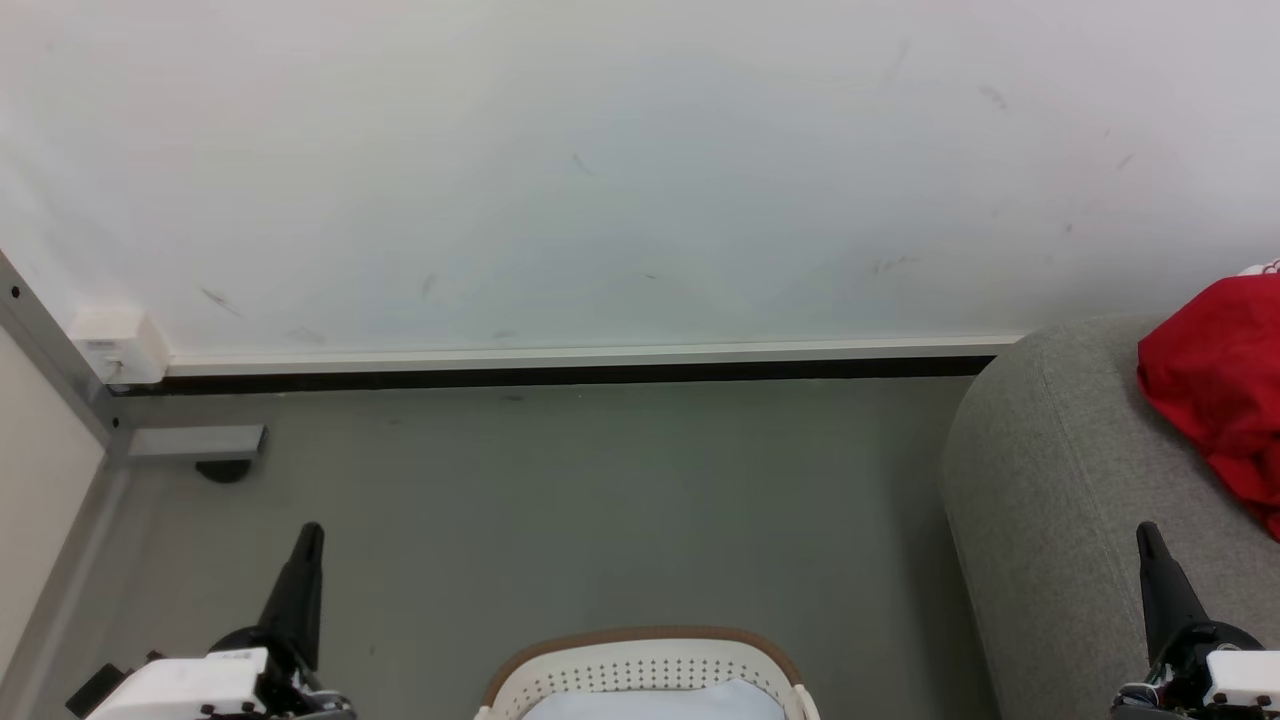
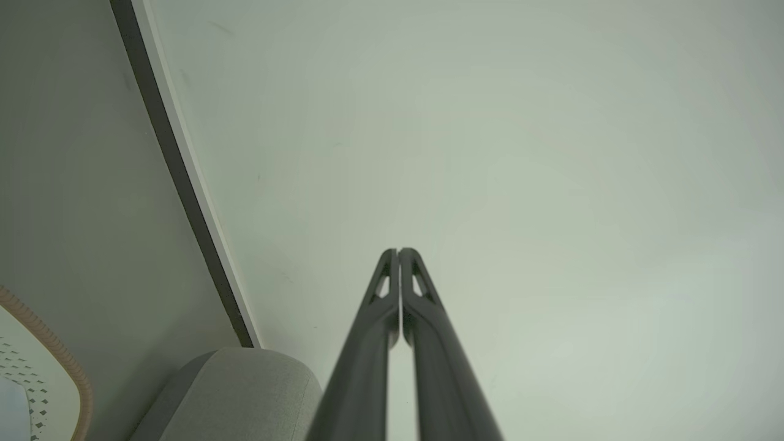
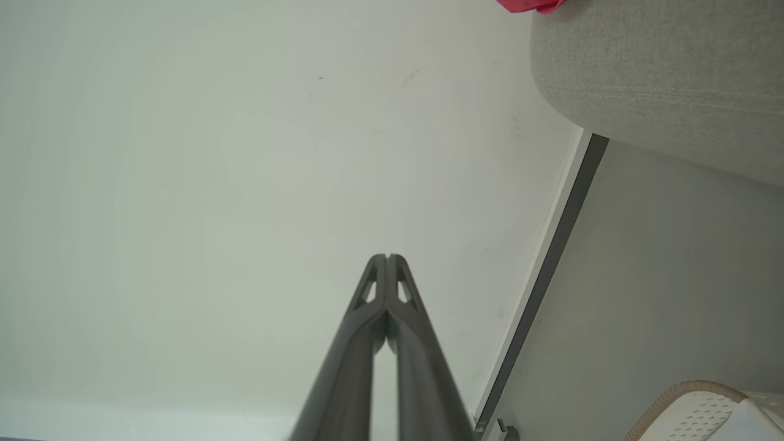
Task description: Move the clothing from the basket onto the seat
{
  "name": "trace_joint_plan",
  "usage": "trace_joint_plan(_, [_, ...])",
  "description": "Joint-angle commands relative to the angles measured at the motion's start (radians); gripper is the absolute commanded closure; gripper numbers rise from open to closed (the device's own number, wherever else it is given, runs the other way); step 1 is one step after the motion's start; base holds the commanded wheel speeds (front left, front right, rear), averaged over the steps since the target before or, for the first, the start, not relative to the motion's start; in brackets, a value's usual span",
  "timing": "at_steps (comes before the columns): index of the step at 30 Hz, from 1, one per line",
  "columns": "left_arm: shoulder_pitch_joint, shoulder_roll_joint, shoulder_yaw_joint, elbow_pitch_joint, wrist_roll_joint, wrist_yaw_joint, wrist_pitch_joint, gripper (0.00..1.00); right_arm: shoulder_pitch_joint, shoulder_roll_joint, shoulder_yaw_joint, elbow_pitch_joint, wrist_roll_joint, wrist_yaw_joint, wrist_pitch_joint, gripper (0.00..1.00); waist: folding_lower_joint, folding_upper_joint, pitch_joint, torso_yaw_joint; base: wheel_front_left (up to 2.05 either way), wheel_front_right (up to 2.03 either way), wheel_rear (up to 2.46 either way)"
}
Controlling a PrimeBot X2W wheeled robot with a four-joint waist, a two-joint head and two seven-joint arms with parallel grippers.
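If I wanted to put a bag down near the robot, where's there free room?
The bare grey floor, bordered by the skirting board, the basket and the sofa, is widest. The sofa's rounded left end is bare too. Crowded: the sofa's right, under the red jersey, and the basket, holding a pale cloth.

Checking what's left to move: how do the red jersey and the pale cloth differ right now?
Colour: the red jersey is bright red; the pale cloth is bluish-white. Place: the jersey lies on the grey sofa, while the cloth sits in the basket. Shape: the jersey is bunched in folds; the cloth's visible strip looks smooth. Shared: both are soft fabric lying free.
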Motion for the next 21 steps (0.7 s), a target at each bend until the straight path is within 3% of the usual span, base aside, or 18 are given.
trace_joint_plan(1, [-0.009,0.002,0.003,-0.003,-0.012,-0.003,0.004,1.00,-0.010,-0.005,0.001,-0.003,0.005,-0.002,-0.001,1.00,0.0000,-0.0001,0.000,0.000,0.00,0.00,0.00])
trace_joint_plan(21, [-0.009,0.002,0.003,-0.003,-0.012,-0.003,0.004,1.00,-0.009,-0.010,0.007,-0.004,0.010,-0.002,-0.007,1.00,0.0000,-0.0001,0.000,0.000,0.00,0.00,0.00])
